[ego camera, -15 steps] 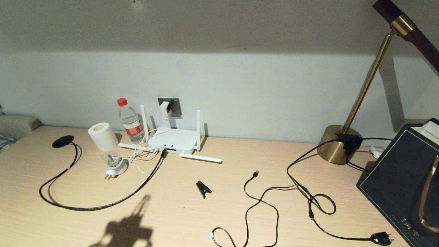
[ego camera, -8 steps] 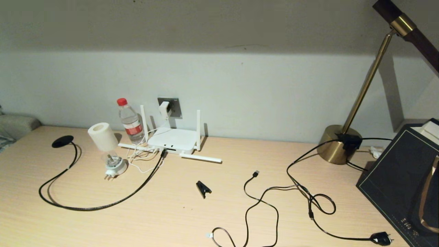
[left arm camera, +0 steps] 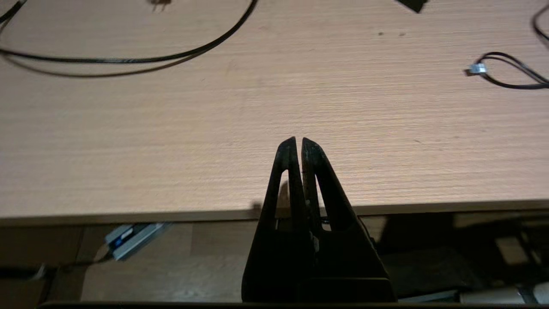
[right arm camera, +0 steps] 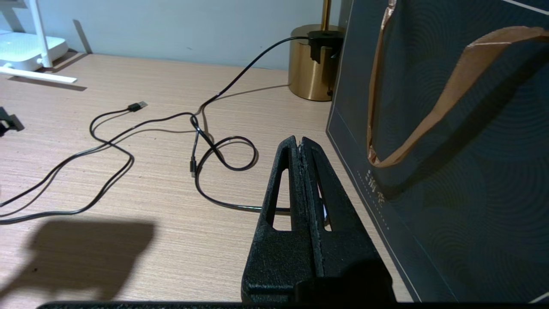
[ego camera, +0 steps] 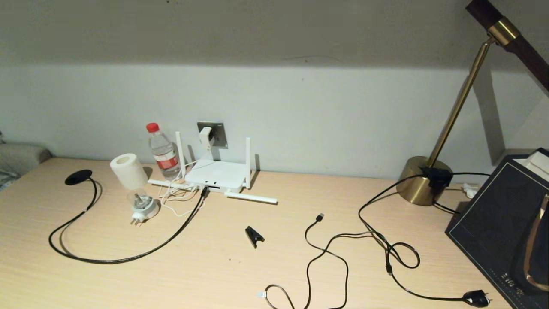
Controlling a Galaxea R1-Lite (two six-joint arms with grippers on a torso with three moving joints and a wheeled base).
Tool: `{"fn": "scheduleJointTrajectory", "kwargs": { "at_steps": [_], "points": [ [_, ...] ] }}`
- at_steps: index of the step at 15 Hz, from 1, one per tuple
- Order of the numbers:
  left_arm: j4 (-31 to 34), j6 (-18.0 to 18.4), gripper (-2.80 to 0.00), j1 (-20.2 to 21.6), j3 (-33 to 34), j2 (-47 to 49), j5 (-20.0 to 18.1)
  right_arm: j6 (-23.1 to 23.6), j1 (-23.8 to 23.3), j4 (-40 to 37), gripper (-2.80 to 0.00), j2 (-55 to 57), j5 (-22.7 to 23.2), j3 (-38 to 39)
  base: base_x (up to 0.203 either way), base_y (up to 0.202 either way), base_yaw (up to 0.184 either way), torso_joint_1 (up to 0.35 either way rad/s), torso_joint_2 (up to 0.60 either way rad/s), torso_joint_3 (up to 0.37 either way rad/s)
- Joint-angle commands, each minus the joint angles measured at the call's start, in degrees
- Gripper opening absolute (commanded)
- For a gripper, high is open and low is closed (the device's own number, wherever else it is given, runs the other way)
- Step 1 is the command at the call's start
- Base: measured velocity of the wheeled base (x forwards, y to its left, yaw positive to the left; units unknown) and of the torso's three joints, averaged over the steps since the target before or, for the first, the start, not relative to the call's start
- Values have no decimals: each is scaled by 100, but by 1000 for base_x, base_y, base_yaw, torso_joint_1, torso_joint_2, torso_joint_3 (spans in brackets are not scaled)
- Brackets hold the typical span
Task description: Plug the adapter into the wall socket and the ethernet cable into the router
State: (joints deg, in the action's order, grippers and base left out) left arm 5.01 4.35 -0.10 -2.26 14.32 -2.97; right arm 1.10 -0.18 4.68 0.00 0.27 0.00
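The white adapter (ego camera: 206,135) sits in the dark grey wall socket (ego camera: 218,134), its thin white cord hanging down to the router (ego camera: 215,175). The router lies flat against the wall with white stick antennas around it. The black ethernet cable (ego camera: 128,258) loops across the table from its round disc (ego camera: 78,177) to the router's front edge, where its tip (ego camera: 204,190) meets the ports. My left gripper (left arm camera: 298,142) is shut and empty over the table's front edge. My right gripper (right arm camera: 299,140) is shut and empty beside the dark bag (right arm camera: 450,141). Neither gripper shows in the head view.
A water bottle (ego camera: 163,151) and a white-shaded plug-in bulb (ego camera: 134,184) stand left of the router. A black clip (ego camera: 254,236), a thin USB cable (ego camera: 326,253) and a lamp cord (ego camera: 399,257) lie mid-table. A brass lamp base (ego camera: 422,185) stands at the right.
The arm's shadow on the front of the table one second ago is gone. The adapter, cable and router have not moved.
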Motion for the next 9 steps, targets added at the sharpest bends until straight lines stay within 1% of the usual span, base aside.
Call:
{"fn": "scheduleJointTrajectory", "kwargs": {
  "at_steps": [1, 5, 9],
  "points": [
    [32, -3, -280, -144, 3, -250, -5, -5, 1, 6, -280, 9, 8, 185, 0, 0, 0, 0, 0, 0],
    [31, 5, -280, -46, 5, -1418, 17, -23, 1, 6, -280, 9, 0, 185, 0, 0, 0, 0, 0, 0],
    [-35, -141, -280, -26, 32, -1441, 179, -14, 1, 6, -280, 9, 0, 185, 0, 0, 0, 0, 0, 0]
  ]
}}
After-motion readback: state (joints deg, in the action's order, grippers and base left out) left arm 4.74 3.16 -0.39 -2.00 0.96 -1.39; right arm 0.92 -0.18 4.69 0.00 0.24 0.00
